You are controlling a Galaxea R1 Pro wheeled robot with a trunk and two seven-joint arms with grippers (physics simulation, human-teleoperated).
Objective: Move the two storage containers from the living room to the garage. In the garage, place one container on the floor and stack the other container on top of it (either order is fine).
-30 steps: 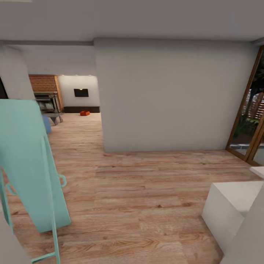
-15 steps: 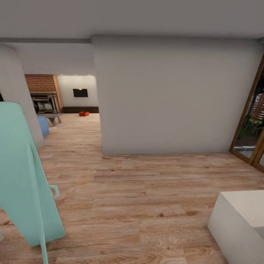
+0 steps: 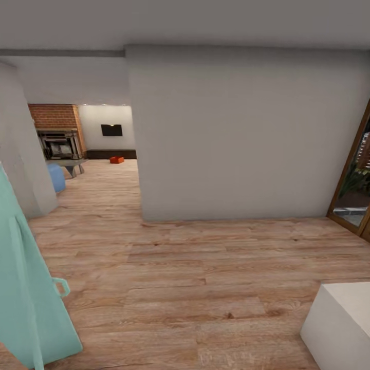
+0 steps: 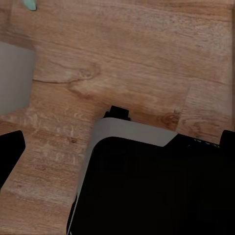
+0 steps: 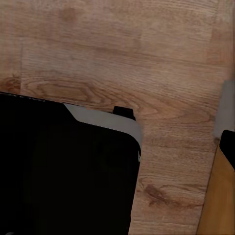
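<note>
Robot in a hallway, one orange-red storage container (image 3: pixel 116 160) far ahead on the living room floor.

I cannot tell how either gripper's fingers are set; both wrist views look down past dark robot bodywork (image 4: pixel 147 186) at wood plank floor (image 3: pixel 205 267). Driving on, it could clip the grey wall corner (image 3: pixel 141 205), the turquoise stand (image 3: pixel 25 288) or the white block (image 3: pixel 341 324). The second container is hidden; the first is too small to make out.
</note>
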